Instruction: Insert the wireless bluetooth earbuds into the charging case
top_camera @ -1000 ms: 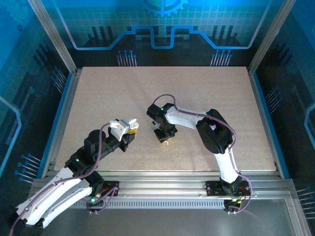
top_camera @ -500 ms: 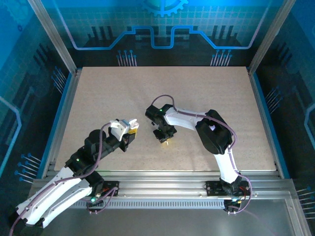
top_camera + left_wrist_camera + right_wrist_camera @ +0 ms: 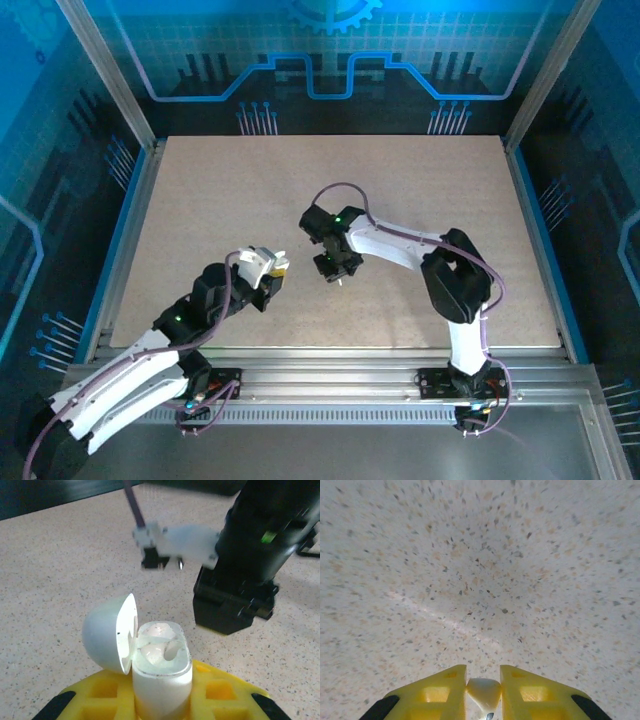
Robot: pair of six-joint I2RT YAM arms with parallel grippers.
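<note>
Work surface. The table [image 3: 420,200] is a flat rectangular top of pale beige material, flecked all over with fine dark and tan specks; seen close up, a faint pale streak [image 3: 445,622] runs aslant across it. An aluminium rail [image 3: 330,358] borders its near edge, and blue strips [image 3: 118,250] line its left and right sides.

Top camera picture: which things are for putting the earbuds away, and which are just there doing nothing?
For the job:
- open charging case, held in the left gripper
- white earbud, pinched in the right gripper

Just there:
- speckled table
- blue wall behind it
</note>
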